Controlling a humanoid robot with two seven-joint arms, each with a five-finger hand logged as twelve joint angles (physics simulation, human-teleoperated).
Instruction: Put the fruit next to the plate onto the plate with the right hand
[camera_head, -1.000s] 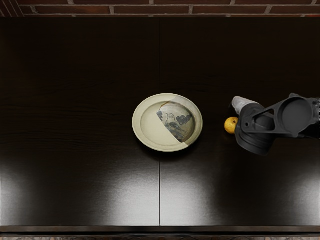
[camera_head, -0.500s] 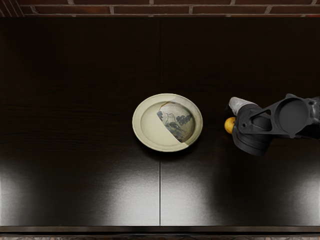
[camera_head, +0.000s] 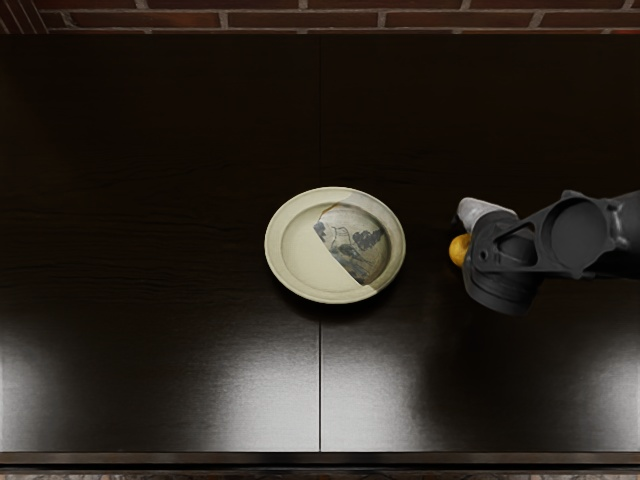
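Fruit (camera_head: 458, 250) was what our right hand (camera_head: 500, 268) had been moving over. Across the last second the hand slid a little toward the plate, so only a yellow sliver showed at its left side where more had shown before. We judged the grasp was close. Whether the hand had clenched on the fruit or hung loose, we could not tell. The fruit lay on the table (camera_head: 150, 150), toward its right edge, apart from the plate (camera_head: 272, 245) near the middle.

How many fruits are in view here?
1: a yellow fruit just right of the plate, partly covered by the right hand. The hand could hide another.
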